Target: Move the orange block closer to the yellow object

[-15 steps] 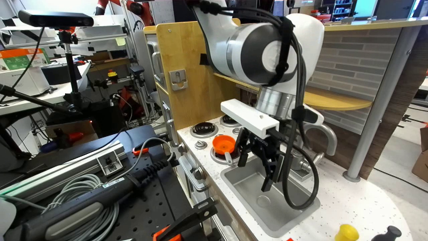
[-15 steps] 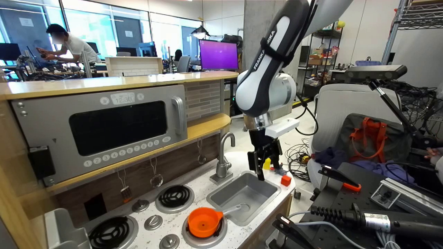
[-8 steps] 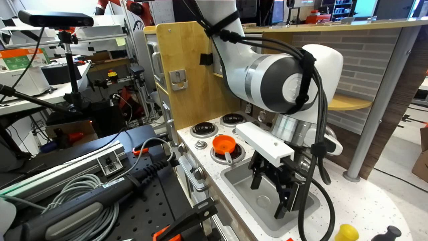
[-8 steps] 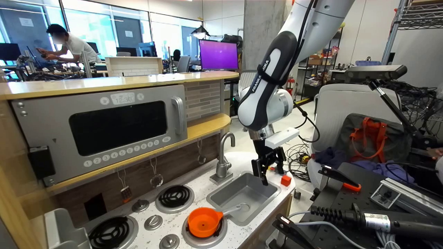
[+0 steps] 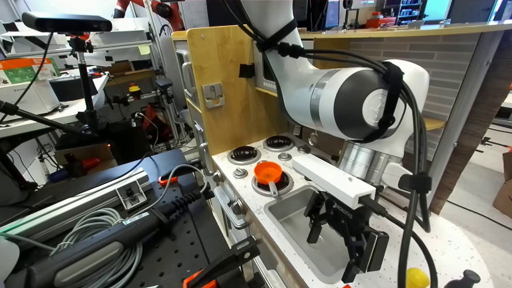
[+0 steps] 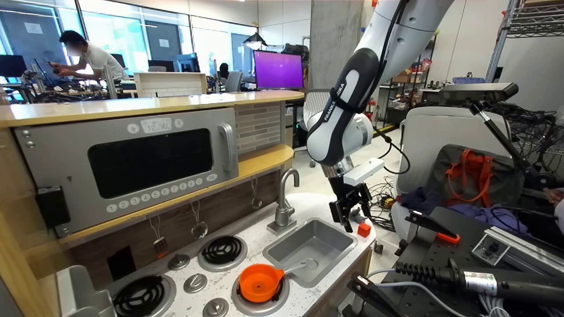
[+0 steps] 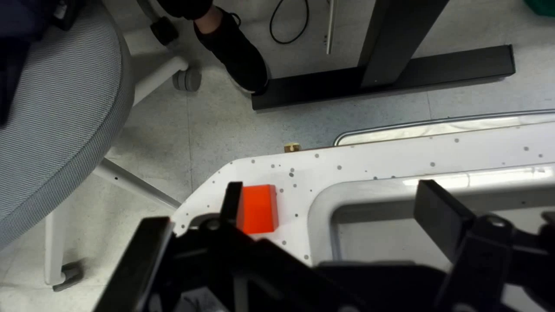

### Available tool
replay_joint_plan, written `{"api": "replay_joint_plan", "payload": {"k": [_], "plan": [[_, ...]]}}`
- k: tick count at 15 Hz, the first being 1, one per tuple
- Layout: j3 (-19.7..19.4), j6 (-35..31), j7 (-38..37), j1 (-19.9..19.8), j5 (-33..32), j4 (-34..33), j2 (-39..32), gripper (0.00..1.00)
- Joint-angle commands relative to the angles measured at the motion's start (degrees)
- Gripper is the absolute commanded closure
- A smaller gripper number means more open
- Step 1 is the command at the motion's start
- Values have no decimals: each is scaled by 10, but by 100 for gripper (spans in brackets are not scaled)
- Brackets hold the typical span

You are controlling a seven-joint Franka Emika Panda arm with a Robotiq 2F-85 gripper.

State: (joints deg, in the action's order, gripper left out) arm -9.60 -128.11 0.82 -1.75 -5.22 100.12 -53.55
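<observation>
While the gripper (image 7: pixel 336 208) hangs above the end of the sink (image 7: pixel 320 216) nearest the block (image 7: pixel 261 210), its fingers stand wide apart. In the wrist view one finger partly overlaps the block and the other is seen over the sink; the former does not touch the block. The block sits on the counter (image 7: pixel 299 164), just beside the sink. In an exterior view the yellow object (image 5: pixel 417 278) is on the counter near a dark item (image 5: pixel 466 280), partly hidden by cables (image 5: pixel 407 240), apart from the block, of which a sliver shows there. An orange pan (image 5: pixel 267 173) rests on a burner (image 5: pixel 285 182).
</observation>
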Motion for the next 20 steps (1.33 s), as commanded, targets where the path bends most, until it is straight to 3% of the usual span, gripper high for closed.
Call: {"api": "replay_joint_plan", "payload": {"k": [1, 20], "plan": [[-5, 44, -6, -9, -27, -49, -28, 0], [-19, 61, -36, -17, -54, -127, -109, 0]]}}
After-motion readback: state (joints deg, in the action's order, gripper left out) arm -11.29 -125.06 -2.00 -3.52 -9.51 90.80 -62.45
